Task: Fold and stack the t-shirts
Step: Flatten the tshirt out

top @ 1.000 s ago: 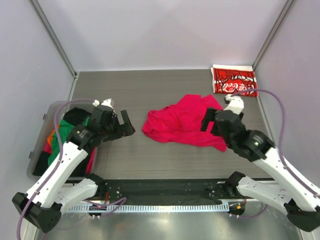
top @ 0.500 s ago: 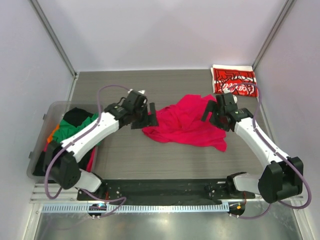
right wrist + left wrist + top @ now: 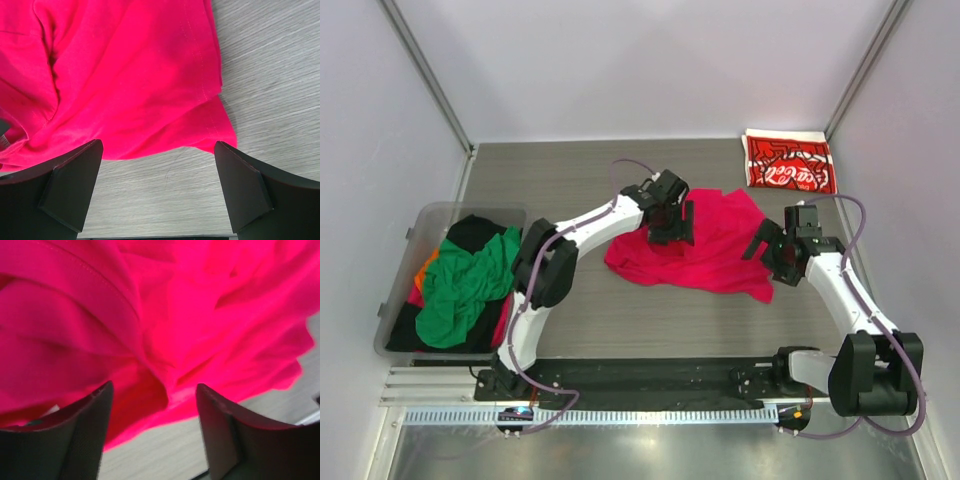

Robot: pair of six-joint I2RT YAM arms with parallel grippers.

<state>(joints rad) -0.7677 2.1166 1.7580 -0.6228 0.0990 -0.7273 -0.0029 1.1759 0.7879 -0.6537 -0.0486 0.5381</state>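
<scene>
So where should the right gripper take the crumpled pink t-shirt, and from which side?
Probably the stitched hem corner of the pink t-shirt, coming down from above on its right side. That corner sticks out flat on the table, just ahead of the open right gripper; the middle is bunched folds.

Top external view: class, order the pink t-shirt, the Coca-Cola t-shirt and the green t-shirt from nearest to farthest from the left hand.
1. Pink t-shirt, directly beneath the left hand.
2. Coca-Cola t-shirt, far right corner.
3. Green t-shirt, in the bin at left.
</scene>
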